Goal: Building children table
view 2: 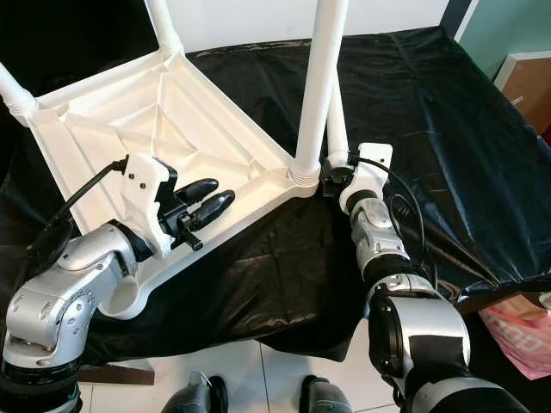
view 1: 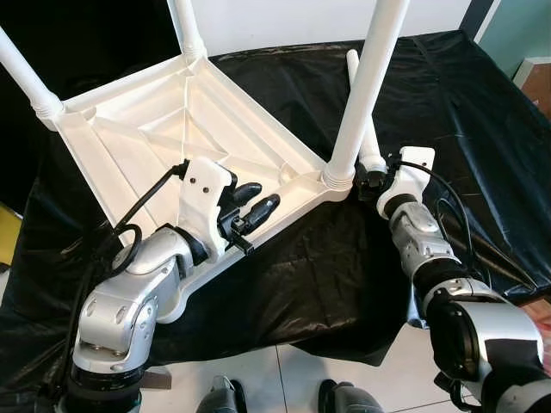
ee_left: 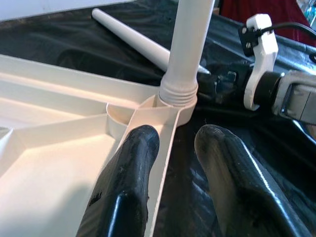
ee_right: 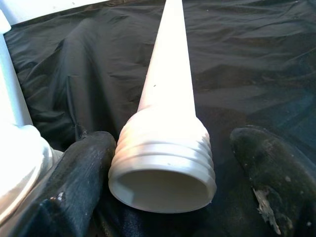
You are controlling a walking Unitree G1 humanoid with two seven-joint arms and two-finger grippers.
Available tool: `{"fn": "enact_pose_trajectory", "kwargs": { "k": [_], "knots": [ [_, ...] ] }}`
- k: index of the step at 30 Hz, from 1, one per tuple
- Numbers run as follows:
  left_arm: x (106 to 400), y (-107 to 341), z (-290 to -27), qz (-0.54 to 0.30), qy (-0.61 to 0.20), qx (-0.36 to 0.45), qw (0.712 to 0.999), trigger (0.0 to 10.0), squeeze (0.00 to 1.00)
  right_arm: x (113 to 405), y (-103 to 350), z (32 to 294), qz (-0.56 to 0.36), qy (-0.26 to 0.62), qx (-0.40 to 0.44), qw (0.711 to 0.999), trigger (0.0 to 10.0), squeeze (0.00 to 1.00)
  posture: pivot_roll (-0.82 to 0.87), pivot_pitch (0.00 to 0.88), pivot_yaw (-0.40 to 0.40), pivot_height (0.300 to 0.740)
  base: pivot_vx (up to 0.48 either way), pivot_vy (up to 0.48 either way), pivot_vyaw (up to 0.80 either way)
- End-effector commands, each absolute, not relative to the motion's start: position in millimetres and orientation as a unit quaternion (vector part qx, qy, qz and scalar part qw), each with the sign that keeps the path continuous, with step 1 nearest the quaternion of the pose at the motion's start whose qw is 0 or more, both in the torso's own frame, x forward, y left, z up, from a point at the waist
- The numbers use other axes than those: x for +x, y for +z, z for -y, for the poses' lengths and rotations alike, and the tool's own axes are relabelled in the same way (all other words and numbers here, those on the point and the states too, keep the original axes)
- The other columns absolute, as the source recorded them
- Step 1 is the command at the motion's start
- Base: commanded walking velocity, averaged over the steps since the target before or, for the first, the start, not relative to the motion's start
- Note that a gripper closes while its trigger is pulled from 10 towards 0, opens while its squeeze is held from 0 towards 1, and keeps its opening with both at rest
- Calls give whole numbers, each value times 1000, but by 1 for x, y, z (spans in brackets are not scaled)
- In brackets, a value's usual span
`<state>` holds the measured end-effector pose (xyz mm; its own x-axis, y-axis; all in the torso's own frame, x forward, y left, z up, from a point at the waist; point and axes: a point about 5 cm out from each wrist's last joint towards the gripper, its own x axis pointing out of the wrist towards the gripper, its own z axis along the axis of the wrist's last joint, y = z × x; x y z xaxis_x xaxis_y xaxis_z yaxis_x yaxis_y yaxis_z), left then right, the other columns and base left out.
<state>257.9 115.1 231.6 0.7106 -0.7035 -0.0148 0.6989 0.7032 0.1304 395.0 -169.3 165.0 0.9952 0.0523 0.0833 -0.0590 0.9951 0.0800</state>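
A white plastic children's table (view 1: 146, 129) lies upside down on black cloth. Three white legs stand screwed into its corners; the nearest one (view 1: 366, 86) rises at the right corner. The corner socket (view 2: 127, 297) by my left forearm holds no leg. A loose leg (ee_right: 165, 123) lies on the cloth behind that right corner. Its threaded end sits between the fingers of my right gripper (view 1: 372, 181), which is open; one finger (ee_right: 84, 168) touches it and the other stands apart. My left gripper (view 1: 265, 194) is open, its fingers astride the table's near rim (ee_left: 165, 148).
The black cloth (view 1: 448, 95) covers a low platform whose front edge (view 1: 293, 340) lies just before my feet. A pink bag (view 2: 516, 331) sits on the floor at the right, and a cardboard box (view 2: 523, 77) stands at the far right.
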Motion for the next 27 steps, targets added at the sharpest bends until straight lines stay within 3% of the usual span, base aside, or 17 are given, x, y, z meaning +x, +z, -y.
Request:
{"fn": "enact_pose_trajectory", "kwargs": {
  "k": [1, 2, 10, 16, 17, 21, 27],
  "knots": [
    [255, 231, -115, 13, -376, 63, 924, 10000, 0, 394, 156, 164, 18, 40, 37, 998, 5843, 0, 165, 223, 7, 740, 0, 0, 0],
    [255, 230, -115, 11, -375, 65, 925, 10000, 0, 395, 156, 165, 16, 39, 44, 998, 0, 0, 165, 222, 9, 740, 0, 0, 0],
    [256, 232, -113, 9, -378, 67, 923, 10000, 0, 396, 153, 168, -9, 40, 92, 995, 0, 0, 153, 216, 17, 740, 0, 0, 0],
    [258, 234, -113, 11, -379, 67, 923, 10000, 0, 397, 150, 171, -40, 35, 77, 996, 0, 0, 137, 212, 22, 740, 0, 0, 0],
    [259, 235, -112, 13, -381, 65, 922, 10000, 0, 399, 158, 171, -22, 43, 75, 996, 10000, 0, 125, 210, 19, 740, 0, 0, 0],
    [261, 235, -110, 16, -380, 62, 923, 10000, 0, 398, 169, 172, 49, 43, 53, 997, 10000, 0, 120, 207, 19, 740, 0, 0, 0],
    [262, 235, -108, 19, -381, 60, 923, 10000, 0, 391, 162, 171, 77, 33, 54, 995, 10000, 0, 113, 200, 17, 740, 0, 0, 0]
  ]
}}
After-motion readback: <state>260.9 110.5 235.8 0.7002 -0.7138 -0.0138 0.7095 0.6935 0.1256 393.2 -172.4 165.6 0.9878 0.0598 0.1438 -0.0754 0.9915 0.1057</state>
